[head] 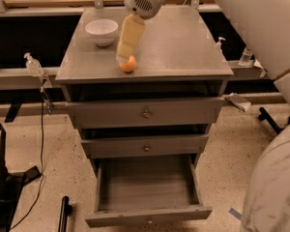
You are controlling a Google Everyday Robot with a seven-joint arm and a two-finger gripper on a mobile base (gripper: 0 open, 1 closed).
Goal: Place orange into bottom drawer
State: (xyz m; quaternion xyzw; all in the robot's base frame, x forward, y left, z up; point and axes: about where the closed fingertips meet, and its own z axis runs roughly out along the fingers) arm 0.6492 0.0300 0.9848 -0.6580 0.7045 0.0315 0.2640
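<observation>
The orange (129,65) sits on the grey cabinet top (183,47), near its front edge and left of centre. My gripper (123,58) reaches down from above, and its cream tip covers the orange's upper left side. The bottom drawer (147,215) is pulled out and its inside is bare. The two shallower drawers (145,113) above it are partly open.
A white bowl (102,31) stands on the cabinet top at the back left, behind the gripper. My white arm fills the right side of the view. A sanitiser bottle (32,64) stands on the rail to the left. Black cables and a stand lie on the floor at the left.
</observation>
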